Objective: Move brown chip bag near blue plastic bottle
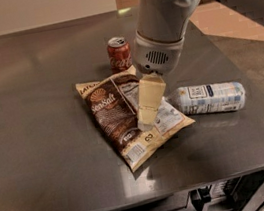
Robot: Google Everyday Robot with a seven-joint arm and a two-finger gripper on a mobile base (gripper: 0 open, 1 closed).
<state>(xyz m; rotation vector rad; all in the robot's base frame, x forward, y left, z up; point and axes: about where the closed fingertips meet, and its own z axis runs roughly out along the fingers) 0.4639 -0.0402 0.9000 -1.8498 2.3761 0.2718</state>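
The brown chip bag (115, 119) lies flat on the grey tabletop (37, 144), its dark panel facing up. The pincer (146, 121) hangs over the bag's right half, its tip several centimetres above the bag's surface. From here I cannot tell whether it is open, closed or gripping. The blue plastic bottle (209, 98) lies on its side just right of the bag. A red can (119, 54) stands just behind the bag.
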